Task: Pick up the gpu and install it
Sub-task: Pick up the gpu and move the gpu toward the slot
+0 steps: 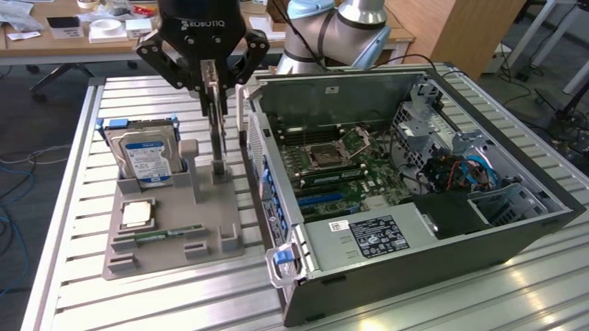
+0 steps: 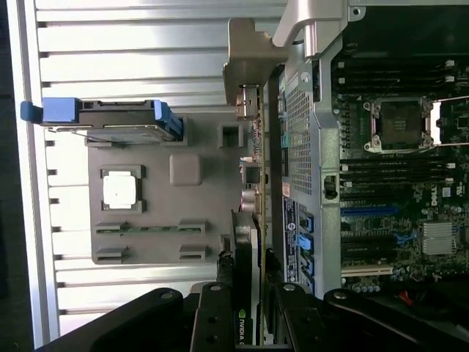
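The gpu (image 1: 219,138) hangs upright and edge-on, a thin dark card with a metal bracket, beside the open computer case (image 1: 515,227). My gripper (image 1: 216,86) is shut on its upper edge, one finger on each face. The card's lower end sits at the slot post of the grey holder tray (image 1: 175,255); I cannot tell whether it still touches. In the wrist view the gpu (image 2: 245,249) runs between my fingers (image 2: 212,301), with the gripper (image 2: 248,293) over the gap between tray and case. The motherboard (image 1: 341,165) lies exposed inside, with blue card slots (image 1: 322,198).
On the holder tray stand a silver hard drive with blue-white label (image 1: 143,152), a CPU chip (image 1: 136,212) and a narrow green memory stick (image 1: 170,233). The case wall (image 2: 315,147) stands close to the card. The slatted aluminium table (image 1: 138,303) carries everything; a cluttered desk is behind.
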Motion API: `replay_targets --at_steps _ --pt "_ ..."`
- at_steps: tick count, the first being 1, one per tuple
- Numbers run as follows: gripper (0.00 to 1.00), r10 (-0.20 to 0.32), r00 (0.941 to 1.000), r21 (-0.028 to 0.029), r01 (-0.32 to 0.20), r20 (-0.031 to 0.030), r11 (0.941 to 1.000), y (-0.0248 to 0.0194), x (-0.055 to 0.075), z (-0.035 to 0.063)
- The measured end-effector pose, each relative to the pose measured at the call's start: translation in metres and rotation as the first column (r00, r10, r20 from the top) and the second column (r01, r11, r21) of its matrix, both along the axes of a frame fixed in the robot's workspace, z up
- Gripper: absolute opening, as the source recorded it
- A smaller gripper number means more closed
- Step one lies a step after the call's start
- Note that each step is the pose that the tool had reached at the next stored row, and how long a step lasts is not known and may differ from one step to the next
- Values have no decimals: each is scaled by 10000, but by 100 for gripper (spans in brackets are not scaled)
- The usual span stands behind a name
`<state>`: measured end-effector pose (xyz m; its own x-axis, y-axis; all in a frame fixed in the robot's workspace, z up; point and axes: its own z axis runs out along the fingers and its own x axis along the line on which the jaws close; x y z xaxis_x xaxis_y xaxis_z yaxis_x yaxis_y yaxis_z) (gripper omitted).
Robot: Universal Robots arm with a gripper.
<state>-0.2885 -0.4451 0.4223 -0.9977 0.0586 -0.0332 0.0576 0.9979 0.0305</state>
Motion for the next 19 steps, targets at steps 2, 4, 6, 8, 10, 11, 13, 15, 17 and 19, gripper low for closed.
replay_targets --at_steps 2,4,6,8,10,11,13,15,17,19 --pt "27 0 10000 0 0 0 10000 0 0 23" --pt "27 0 10000 0 0 0 10000 0 0 45" --pt "27 0 10000 -1 0 -1 10000 0 0 69" --pt "27 0 10000 0 0 -1 10000 0 0 98" --pt "27 0 10000 0 0 0 10000 0 0 128" --pt "27 0 10000 1 0 0 10000 0 0 141" --pt "27 0 10000 0 0 -1 10000 0 0 168" --pt "27 0 10000 0 0 -1 10000 0 0 191" --pt "27 0 10000 0 0 0 10000 0 0 210" --pt "27 0 10000 0 0 -1 10000 0 0 230"
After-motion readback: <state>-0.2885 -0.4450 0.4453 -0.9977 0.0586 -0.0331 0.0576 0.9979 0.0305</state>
